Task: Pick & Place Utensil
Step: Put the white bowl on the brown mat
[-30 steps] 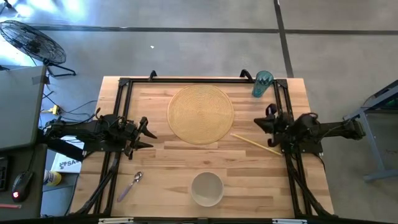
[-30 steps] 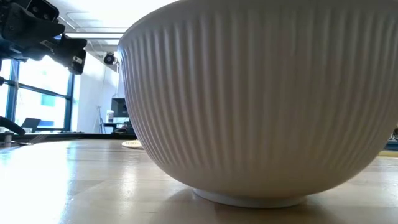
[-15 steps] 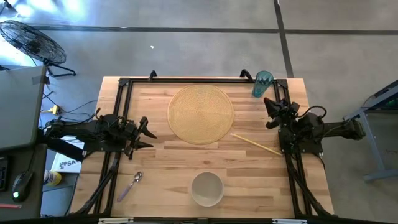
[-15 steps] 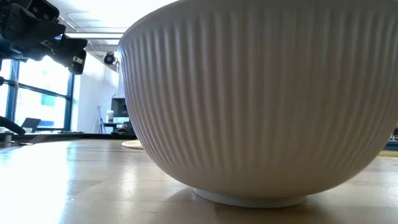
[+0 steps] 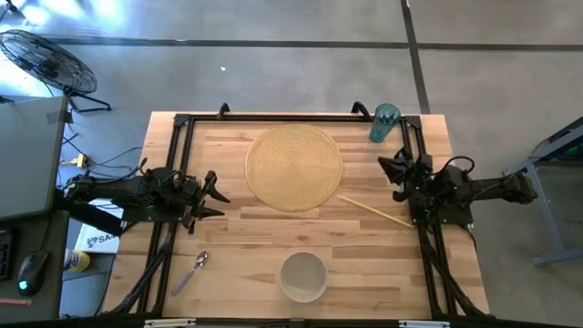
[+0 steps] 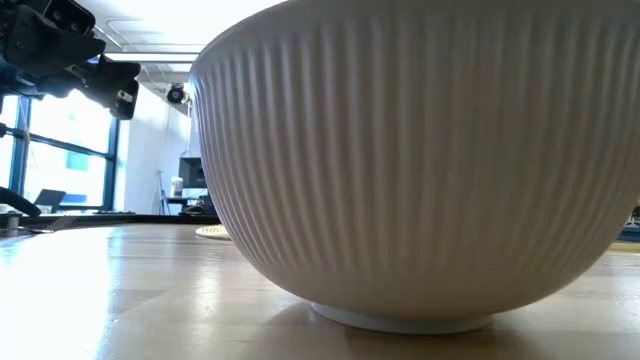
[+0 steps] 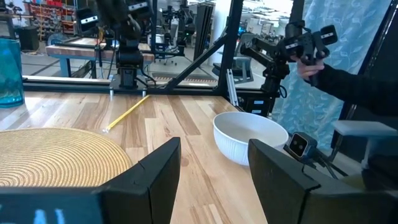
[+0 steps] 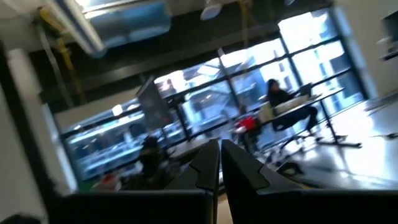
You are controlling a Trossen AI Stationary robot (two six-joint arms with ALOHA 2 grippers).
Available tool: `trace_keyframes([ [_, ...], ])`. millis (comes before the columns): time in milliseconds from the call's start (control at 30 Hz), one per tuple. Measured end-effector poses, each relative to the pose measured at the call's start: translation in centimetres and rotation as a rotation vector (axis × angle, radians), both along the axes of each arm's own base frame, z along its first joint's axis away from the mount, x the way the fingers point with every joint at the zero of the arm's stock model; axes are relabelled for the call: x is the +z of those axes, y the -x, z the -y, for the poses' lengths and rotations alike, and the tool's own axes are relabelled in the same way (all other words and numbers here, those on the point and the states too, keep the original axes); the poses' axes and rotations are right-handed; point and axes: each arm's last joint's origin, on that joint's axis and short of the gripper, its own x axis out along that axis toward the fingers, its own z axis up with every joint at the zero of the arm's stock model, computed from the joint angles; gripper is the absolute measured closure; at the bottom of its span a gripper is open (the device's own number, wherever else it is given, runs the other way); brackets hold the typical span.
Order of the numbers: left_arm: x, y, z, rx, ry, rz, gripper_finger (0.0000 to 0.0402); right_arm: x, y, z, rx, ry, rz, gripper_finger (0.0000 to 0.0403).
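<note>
A spoon [image 5: 191,271] with a purple handle lies flat near the table's near-left corner. A thin wooden stick [image 5: 375,211] lies flat right of centre and shows too in the left wrist view as the stick [image 7: 126,112]. The white ribbed bowl [image 5: 302,276] stands by the near edge. My left gripper [image 5: 215,194] hovers open at the table's left, far side of the spoon, with its fingers wide apart in its wrist view [image 7: 214,168]. My right gripper [image 5: 390,169] is shut, up off the table beyond the stick's right end. Its wrist view [image 8: 219,163] looks into the room.
A round woven placemat [image 5: 294,167] lies at the far centre. A blue-green cup [image 5: 383,123] stands at the far right, close to my right gripper. The bowl [image 6: 410,160] fills the low view. A black frame [image 5: 182,123] runs around the table. A person is beyond the table's near side, toward its right end [image 7: 348,81].
My right gripper swung from over the stick's right end toward the table's far edge, turning toward the cup, then came back a little toward the near edge. The stick, spoon, bowl and left arm stayed where they were.
</note>
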Motion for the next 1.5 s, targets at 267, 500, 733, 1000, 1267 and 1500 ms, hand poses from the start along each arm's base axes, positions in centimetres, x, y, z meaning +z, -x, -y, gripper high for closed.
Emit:
trace_keyframes([
  [267, 0.0, 0.0, 0.0, 0.000, 0.000, 0.000, 0.0216, -0.6, -1.8, -0.4, 0.129, 0.000, -0.067, 0.0391],
  [500, 0.0, 0.0, 0.0, -0.004, 0.000, 0.000, 0.0216, -1.1, -3.6, -0.9, 0.162, 0.003, -0.125, 0.0391],
  [733, 0.0, 0.0, 0.0, -0.004, 0.000, 0.000, 0.0216, -0.2, -6.3, -2.3, 0.224, 0.045, -0.232, 0.0391],
  [1000, 0.0, 0.0, 0.0, -0.003, 0.000, 0.000, 0.0216, 0.8, -10.1, -5.3, 0.318, 0.083, -0.326, 0.0391],
  [1267, 0.0, 0.0, 0.0, -0.003, 0.000, 0.000, 0.0216, 2.8, -15.3, -10.4, 0.385, 0.148, -0.490, 0.0391],
  [1500, 0.0, 0.0, 0.0, 0.000, 0.000, 0.000, 0.0216, 3.7, -18.9, -15.9, 0.442, 0.198, -0.650, 0.0391],
])
